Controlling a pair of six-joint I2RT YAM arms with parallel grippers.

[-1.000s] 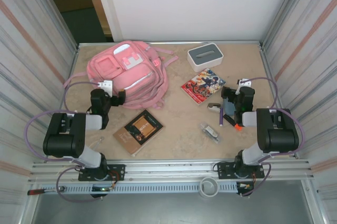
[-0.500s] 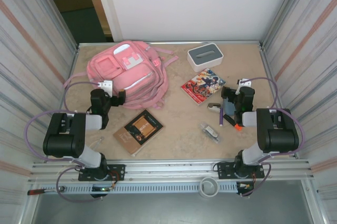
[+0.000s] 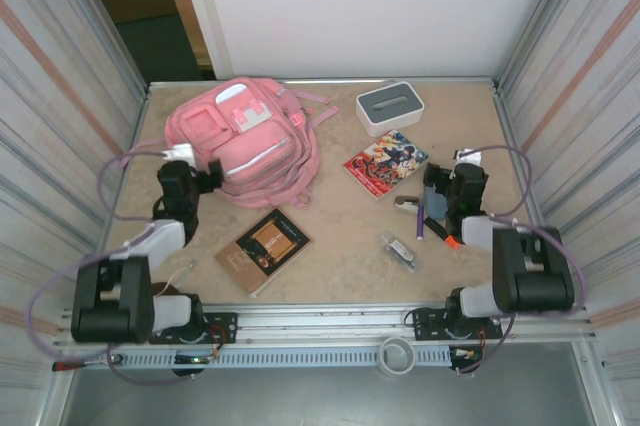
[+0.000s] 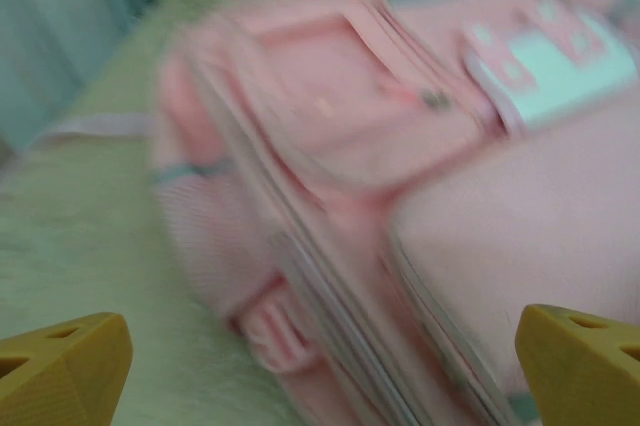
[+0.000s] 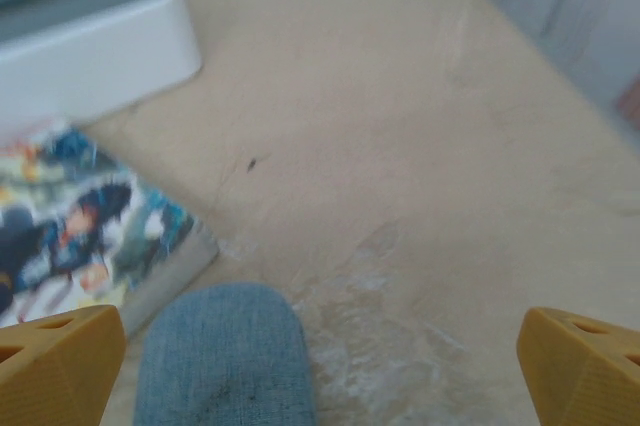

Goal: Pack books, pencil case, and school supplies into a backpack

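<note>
Found backpack lying flat at the table's far left, front pockets up, straps trailing. Judged soft and floppy, light while unfilled, likely to sag if lifted by one strap; best taken at a zip tab or the top rim. Zips apparently closed from above, blurred in the left wrist view; contents not visible.

Left gripper just beside the bag's near side; jaws spread wide, holding nothing. Right gripper among the loose supplies over the far end of the blue-grey case, beside the cartoon book; jaws likewise wide, empty.

Brown book and cartoon book flat on the table, outside the bag; thin, probably needing an edge pinch.

White box at the far side; slotted top, inside unseen.
</note>
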